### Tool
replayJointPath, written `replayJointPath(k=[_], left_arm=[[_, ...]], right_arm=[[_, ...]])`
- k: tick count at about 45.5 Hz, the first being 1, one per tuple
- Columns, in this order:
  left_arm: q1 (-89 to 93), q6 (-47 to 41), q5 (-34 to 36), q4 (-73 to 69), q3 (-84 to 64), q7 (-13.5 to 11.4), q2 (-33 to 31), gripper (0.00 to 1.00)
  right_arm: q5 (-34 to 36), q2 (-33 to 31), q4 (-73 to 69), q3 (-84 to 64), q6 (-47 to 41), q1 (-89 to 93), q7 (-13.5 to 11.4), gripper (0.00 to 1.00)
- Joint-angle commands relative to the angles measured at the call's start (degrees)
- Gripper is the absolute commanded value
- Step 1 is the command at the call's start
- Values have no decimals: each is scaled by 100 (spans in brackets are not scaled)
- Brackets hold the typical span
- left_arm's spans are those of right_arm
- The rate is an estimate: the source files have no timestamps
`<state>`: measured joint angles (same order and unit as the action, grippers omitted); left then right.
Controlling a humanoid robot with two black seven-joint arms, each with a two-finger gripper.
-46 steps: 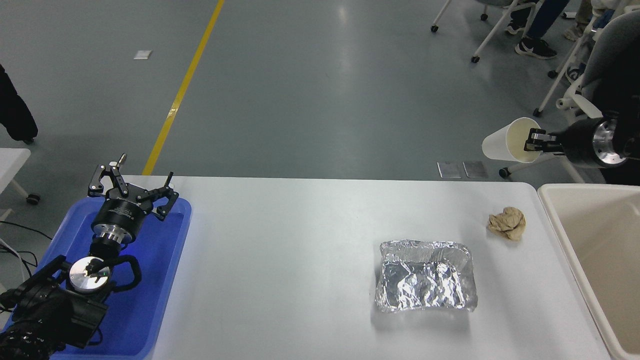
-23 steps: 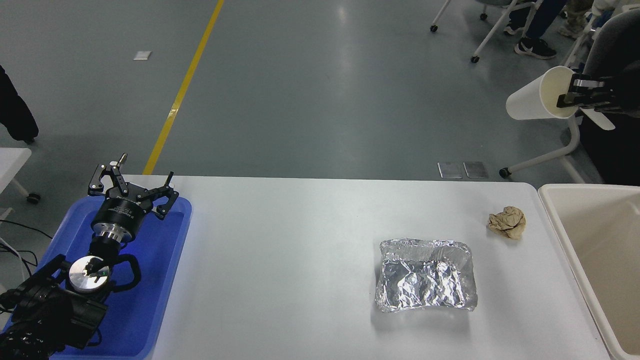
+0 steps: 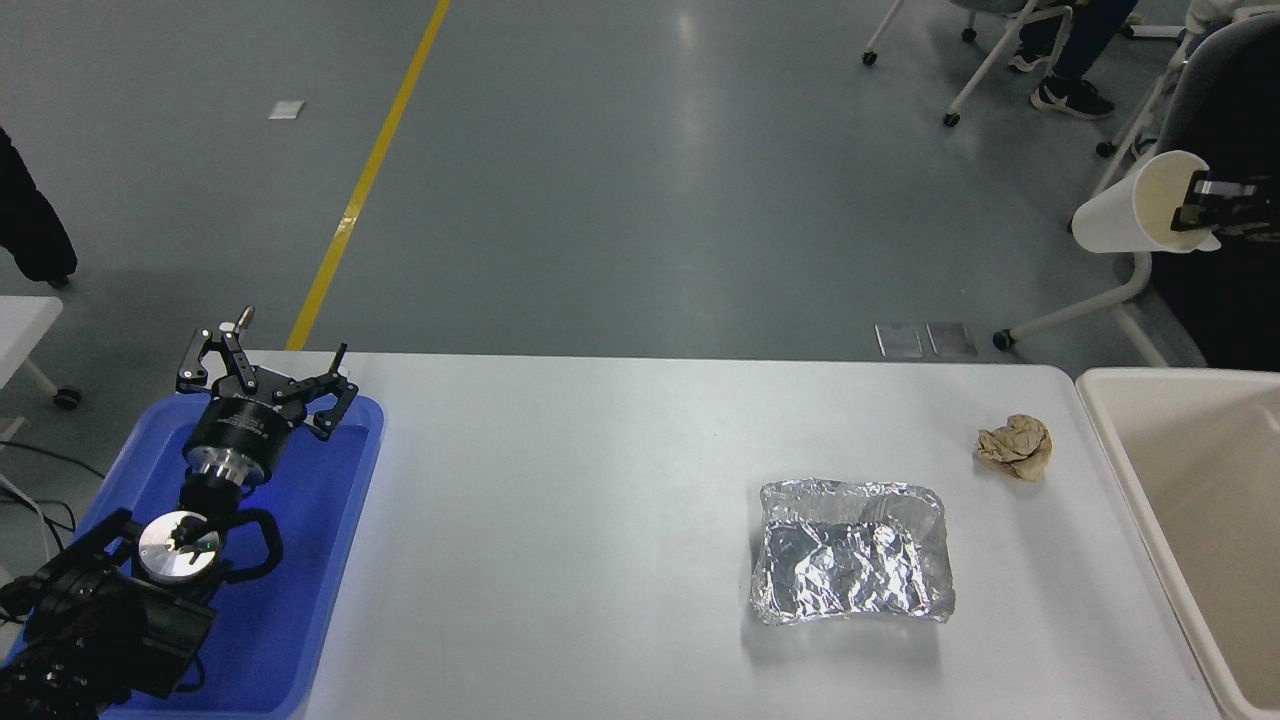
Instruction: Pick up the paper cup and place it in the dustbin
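At far right, right tool (image 3: 1205, 205) grips paper cup (image 3: 1135, 215) rim.

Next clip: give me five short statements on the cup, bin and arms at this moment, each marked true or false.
1. The right end effector grips the paper cup by its rim. True.
2. The paper cup lies inside the dustbin. False: it is held in the air, beyond the table's far right corner.
3. The left end effector is open over the blue tray. True.
4. The crumpled brown paper ball sits in the foil tray. False: it lies on the table, apart from it.
5. The cup is held upright. False: it is tipped sideways.
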<state>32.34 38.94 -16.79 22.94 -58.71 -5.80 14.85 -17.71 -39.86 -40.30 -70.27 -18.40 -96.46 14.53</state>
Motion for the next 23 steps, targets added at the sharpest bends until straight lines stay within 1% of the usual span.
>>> replayJointPath(k=[1, 7, 14, 17, 23], left_arm=[[0, 0, 0, 0, 0, 0, 0, 100], [0, 0, 0, 0, 0, 0, 0, 100], [0, 0, 0, 0, -9, 0, 0, 100], [0, 0, 0, 0, -9, 0, 0, 100], [0, 0, 0, 0, -9, 0, 0, 100]], right_arm=[[382, 13, 1814, 207, 179, 1910, -284, 0], [426, 48, 2675, 707, 451, 2956, -556, 0], [426, 198, 3230, 1647, 794, 3906, -996, 0], [426, 285, 3362, 2008, 961, 4275, -1075, 0], [426, 479, 3564, 2641, 1277, 4899, -1119, 0]])
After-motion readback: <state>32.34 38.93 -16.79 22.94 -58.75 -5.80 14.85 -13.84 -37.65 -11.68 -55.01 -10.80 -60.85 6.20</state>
